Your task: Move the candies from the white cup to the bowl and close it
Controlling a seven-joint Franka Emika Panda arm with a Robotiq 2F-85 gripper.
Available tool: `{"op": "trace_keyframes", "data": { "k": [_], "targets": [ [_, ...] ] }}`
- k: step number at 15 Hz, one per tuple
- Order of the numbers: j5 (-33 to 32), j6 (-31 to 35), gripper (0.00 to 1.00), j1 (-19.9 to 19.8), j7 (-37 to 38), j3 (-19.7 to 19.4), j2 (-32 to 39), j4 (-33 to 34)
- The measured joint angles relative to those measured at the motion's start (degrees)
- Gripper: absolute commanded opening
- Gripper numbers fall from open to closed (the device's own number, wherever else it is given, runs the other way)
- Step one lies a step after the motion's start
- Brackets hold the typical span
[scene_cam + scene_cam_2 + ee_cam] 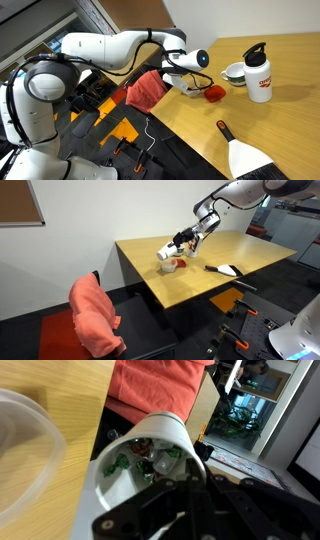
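My gripper point(172, 472) is shut on the rim of the white cup point(115, 485), which I hold tilted on its side above the table. Several wrapped candies point(148, 460), green and brownish, lie inside the cup. A pale round bowl point(22, 455) shows at the left edge of the wrist view, beside the cup's mouth. In an exterior view the cup point(165, 252) hangs from the gripper point(178, 246) just above the whitish bowl point(171, 268). In an exterior view the gripper point(185, 78) hides the cup and most of the bowl.
A red disc point(213, 93) lies on the wooden table point(270, 125) next to the gripper. A white bottle with black cap point(259, 72) and a whitish bowl point(235, 72) stand behind it. A black and white brush point(245, 155) lies near the front. A red cloth point(148, 90) hangs at the table's edge.
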Motion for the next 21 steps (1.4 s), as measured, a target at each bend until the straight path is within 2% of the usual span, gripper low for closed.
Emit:
{"op": "trace_keyframes", "data": {
  "k": [5,14,21],
  "targets": [
    [2.9,-6.1,0.01,-2.7,-0.9,-0.1,7.0,6.3],
    [13.3,-16.4,0.01,-5.6,-0.9,0.2,18.5,16.8],
    [14.6,-24.4,0.01,-7.1,1.7,0.2,23.4,23.4]
  ]
}}
